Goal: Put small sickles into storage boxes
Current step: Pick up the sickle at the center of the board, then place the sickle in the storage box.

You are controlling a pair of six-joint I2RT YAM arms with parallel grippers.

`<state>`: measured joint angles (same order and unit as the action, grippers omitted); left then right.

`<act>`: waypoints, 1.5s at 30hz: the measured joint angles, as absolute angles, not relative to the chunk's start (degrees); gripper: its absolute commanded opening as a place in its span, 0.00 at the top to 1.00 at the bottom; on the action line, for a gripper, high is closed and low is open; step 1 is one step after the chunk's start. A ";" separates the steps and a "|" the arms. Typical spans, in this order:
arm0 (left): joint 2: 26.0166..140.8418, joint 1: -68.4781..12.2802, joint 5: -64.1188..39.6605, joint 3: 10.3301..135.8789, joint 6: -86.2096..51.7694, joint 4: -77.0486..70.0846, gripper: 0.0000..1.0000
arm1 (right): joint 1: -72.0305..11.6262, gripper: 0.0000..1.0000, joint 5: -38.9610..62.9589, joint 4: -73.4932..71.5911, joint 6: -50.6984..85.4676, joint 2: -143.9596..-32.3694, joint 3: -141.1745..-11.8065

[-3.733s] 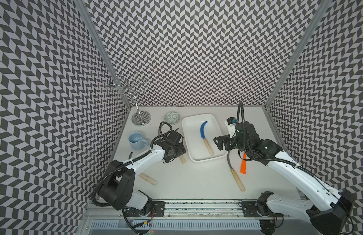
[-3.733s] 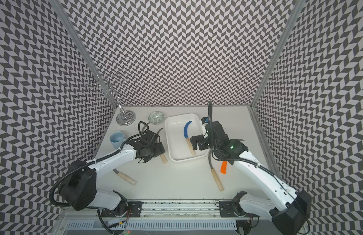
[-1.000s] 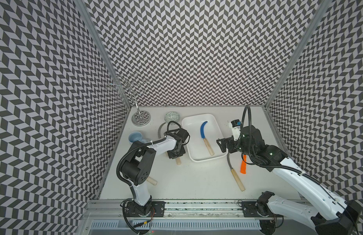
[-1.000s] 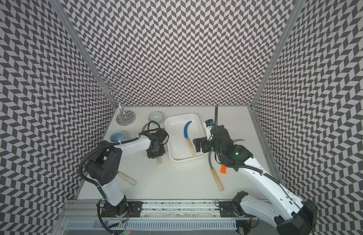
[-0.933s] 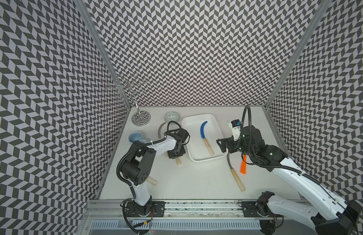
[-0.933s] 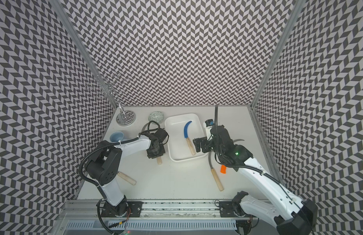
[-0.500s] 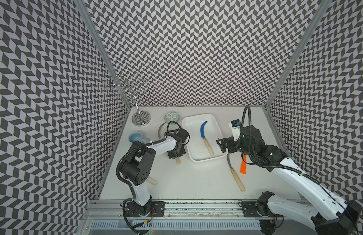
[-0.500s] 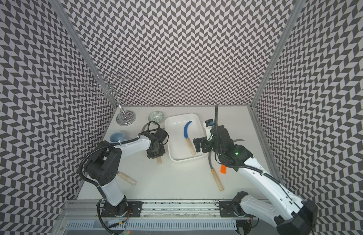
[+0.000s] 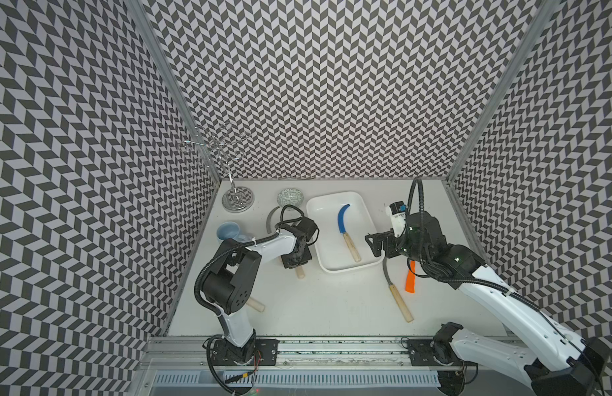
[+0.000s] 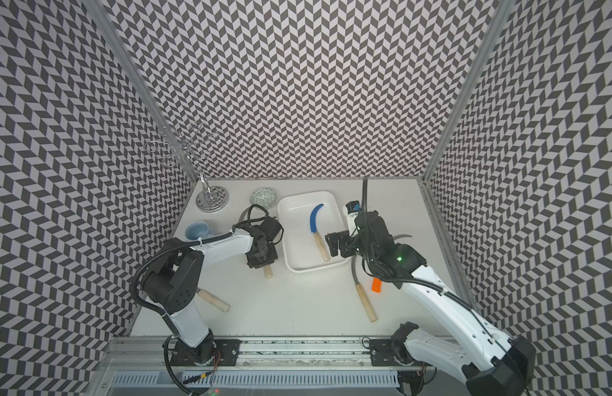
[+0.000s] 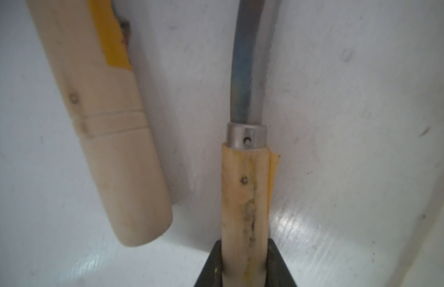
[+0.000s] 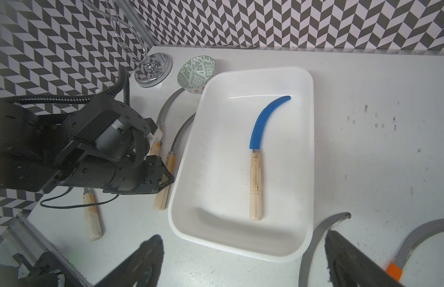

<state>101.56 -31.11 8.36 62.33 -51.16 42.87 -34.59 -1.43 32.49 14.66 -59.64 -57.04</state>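
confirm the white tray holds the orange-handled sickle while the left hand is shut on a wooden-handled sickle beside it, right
Not quite: the right wrist view shows the white tray holds the blue-bladed sickle; the orange-handled sickle lies on the table outside it. The left hand is shut on a wooden-handled sickle beside the tray.

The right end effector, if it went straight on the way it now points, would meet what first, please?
Probably the near rim of the white tray, straight ahead of the right end effector. Passing above the rim, it would reach the blue-bladed sickle inside; its height is unclear.
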 measured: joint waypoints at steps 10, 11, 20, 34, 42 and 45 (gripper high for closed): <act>97.01 -31.29 9.15 63.22 -52.14 46.48 0.88 | -34.59 0.00 -1.21 32.47 14.66 -59.64 -57.04; 96.82 -31.35 9.28 63.55 -52.18 46.83 0.88 | -34.59 0.00 -1.21 32.47 14.66 -59.64 -57.04; 95.02 -32.01 9.72 63.99 -52.71 49.12 0.88 | -34.59 0.00 -1.19 32.47 14.66 -59.64 -57.04; 91.59 -34.76 11.38 69.93 -54.94 53.47 0.87 | -34.59 0.00 -1.21 31.64 14.81 -59.64 -56.05; 91.59 -36.80 13.37 74.81 -55.46 55.90 0.87 | -34.59 0.00 -1.21 31.64 14.85 -59.64 -56.05; 91.59 -37.10 13.91 75.83 -55.64 56.45 0.87 | -34.59 0.00 -1.21 31.62 14.90 -59.64 -55.96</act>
<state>91.59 -37.10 13.91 75.83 -55.64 56.45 -34.59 -1.21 31.62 14.90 -59.64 -55.96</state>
